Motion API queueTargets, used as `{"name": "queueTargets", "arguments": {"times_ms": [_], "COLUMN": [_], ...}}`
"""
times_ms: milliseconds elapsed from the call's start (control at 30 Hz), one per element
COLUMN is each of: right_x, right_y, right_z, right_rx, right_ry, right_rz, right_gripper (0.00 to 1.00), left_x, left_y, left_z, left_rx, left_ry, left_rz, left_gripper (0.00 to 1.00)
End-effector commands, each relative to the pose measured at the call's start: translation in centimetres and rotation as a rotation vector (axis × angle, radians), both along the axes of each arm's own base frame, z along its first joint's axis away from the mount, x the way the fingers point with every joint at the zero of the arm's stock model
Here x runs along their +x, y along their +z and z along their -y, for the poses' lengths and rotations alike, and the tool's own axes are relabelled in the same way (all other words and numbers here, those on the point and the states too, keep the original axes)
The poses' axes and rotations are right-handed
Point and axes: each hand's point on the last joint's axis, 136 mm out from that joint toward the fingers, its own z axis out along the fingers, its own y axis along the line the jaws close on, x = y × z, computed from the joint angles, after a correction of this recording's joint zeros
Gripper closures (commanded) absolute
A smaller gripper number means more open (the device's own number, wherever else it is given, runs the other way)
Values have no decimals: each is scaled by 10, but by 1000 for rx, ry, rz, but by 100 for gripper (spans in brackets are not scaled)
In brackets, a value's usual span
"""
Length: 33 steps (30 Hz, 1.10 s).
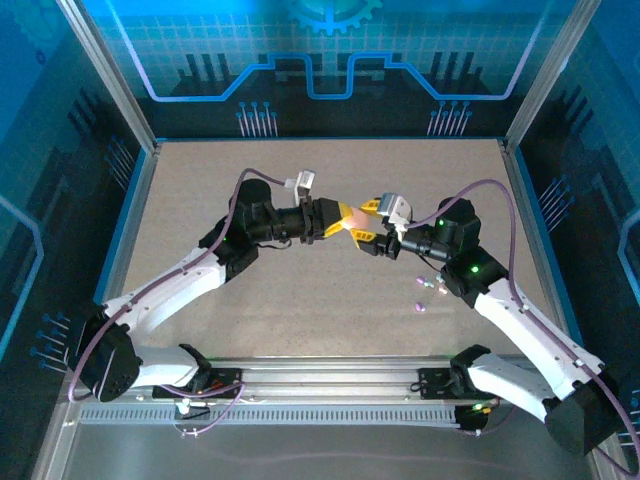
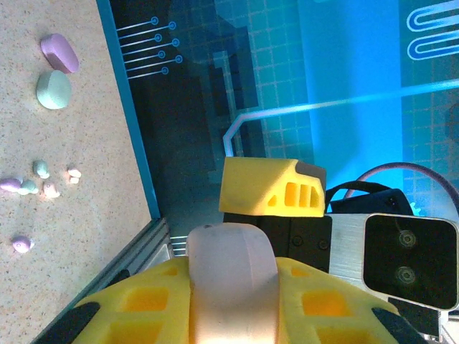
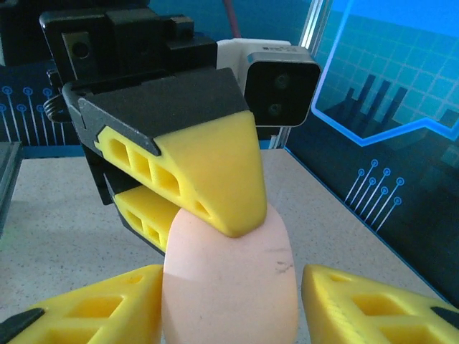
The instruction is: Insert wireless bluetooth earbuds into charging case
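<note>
Left gripper pinches the peach case firmly. Right gripper stands part-spread, straddling the case; contact unclear.

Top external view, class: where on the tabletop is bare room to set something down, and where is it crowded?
Free: the near middle of the speckled beige tabletop, between white left arm, right arm and metal front rail; the far strip between the arms and blue back wall. Crowded: beside the right arm, where tiny pastel earbuds lie scattered.
</note>
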Motion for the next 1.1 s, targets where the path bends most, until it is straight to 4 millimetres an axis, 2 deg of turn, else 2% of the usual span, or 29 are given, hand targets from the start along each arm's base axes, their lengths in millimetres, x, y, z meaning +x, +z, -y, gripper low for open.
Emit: {"name": "queueTargets", "arguments": {"times_ms": [0,167,433,567,667,900,1067], "right_x": [0,2,-1,-4,-4,4,4], "right_y": [14,5,2,9,16,17,18], "right_z": [-1,2,14,12,8,4,6], "right_rx": [22,-3,-39,-11,17,18,12], "right_ry": [26,5,-23,2,30,27,15], "right_rz": [26,9,29,29,20,22,33], "right_gripper": [54,53,47,52,51,51,60], "left_x": [-8,-10,-8,-8,-9,-13,-14], "left_y": [17,18,19,19,20,31,30], "left_z": [-3,-4,-3,-3,-2,5,4], "left_rx": [-21,-21,-18,-17,-25,-62,-51], "left_ry": [-3,-8,-7,-8,-19,-68,-66], "left_rz": [17,21,29,30,31,46,49], "left_gripper": [93,93,94,94,94,94,94]}}
